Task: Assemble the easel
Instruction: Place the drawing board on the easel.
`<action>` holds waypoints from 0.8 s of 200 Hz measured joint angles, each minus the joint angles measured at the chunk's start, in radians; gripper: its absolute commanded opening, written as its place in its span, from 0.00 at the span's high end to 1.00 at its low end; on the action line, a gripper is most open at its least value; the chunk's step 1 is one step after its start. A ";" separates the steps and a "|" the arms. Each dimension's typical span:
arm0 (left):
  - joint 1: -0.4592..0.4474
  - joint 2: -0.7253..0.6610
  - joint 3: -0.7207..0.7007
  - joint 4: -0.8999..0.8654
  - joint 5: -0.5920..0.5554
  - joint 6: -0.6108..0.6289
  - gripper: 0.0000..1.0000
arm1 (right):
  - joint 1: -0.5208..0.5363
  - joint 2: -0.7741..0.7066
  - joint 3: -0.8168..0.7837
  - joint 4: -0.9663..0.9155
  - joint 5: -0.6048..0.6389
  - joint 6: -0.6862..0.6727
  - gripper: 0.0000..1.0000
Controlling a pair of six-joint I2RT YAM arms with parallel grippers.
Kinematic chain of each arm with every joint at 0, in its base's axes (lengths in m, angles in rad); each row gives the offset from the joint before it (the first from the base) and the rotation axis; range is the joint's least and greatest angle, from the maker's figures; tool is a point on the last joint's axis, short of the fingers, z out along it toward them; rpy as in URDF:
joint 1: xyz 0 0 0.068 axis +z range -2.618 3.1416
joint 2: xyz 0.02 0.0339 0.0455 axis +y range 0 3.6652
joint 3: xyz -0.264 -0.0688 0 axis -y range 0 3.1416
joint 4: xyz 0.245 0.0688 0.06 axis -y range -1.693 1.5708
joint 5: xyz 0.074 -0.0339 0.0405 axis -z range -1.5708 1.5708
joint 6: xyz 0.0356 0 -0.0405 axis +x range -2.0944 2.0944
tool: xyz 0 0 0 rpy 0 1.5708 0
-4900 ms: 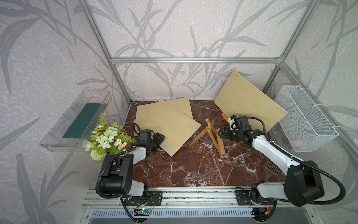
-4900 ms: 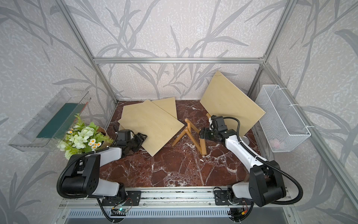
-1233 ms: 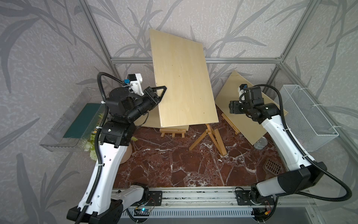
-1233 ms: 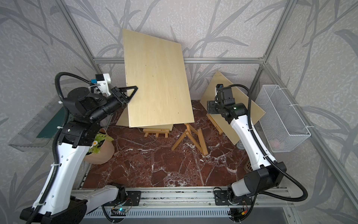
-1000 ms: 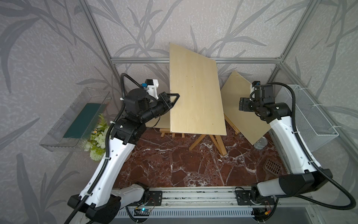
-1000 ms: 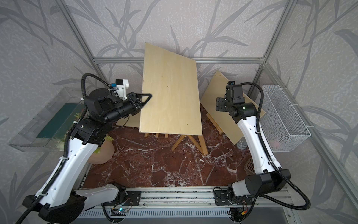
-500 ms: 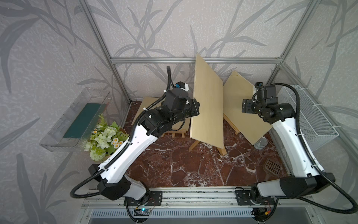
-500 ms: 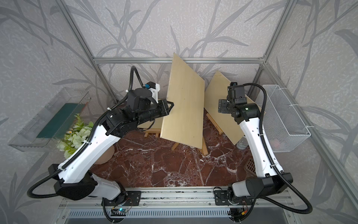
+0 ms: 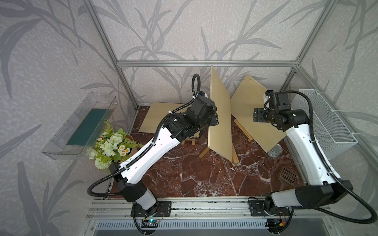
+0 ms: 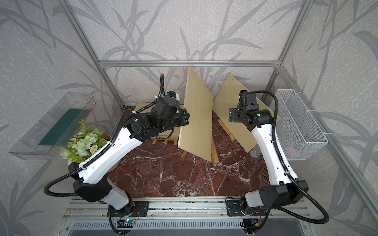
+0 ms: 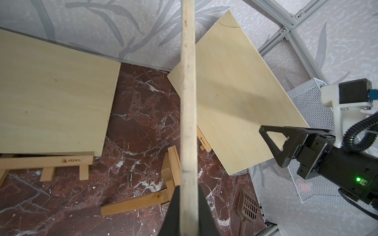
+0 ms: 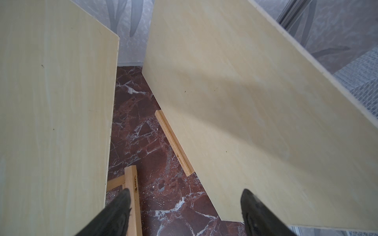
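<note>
The left claw [image 11: 189,190] is clamped tight on the edge of a pale rectangular plywood board [image 9: 219,114], which it holds on edge, nearly upright and leaning a little. Directly below the claw, on the red-brown marble table [image 9: 194,173], lies the light wooden A-frame easel stand [image 11: 135,204]; in both top views its legs stick out from under the board's lower edge. Whether the board touches it cannot be told.

Across the board from the left claw, the right claw [image 12: 185,196] hangs with its jaws wide and nothing between them. It sits between the held board and a second pale plywood board [image 12: 235,102], which leans in the corner beyond it. A narrow wooden strip [image 12: 173,143] lies along that board's foot.

Farther off, on the left claw's side away from the right claw, a third plywood board [image 9: 157,118] lies flat on the table. A slatted wooden piece [image 11: 47,162] shows at its near edge.
</note>
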 measured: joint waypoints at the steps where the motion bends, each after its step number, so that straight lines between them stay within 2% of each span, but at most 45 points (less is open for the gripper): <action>1: 0.000 0.000 0.000 -0.001 0.000 -0.001 1.00 | 0.000 0.000 -0.001 0.000 -0.001 0.000 0.17; 38: -0.020 -0.003 -0.025 -0.016 -0.016 -0.026 1.00 | 0.000 -0.006 -0.023 0.000 -0.017 0.000 0.16; 95: -0.033 -0.021 -0.215 -0.010 -0.022 -0.108 1.00 | 0.000 -0.041 -0.030 0.000 -0.034 0.000 0.16; 160: -0.033 -0.057 -0.245 -0.032 -0.043 -0.164 1.00 | 0.000 -0.042 -0.030 0.000 -0.047 0.000 0.16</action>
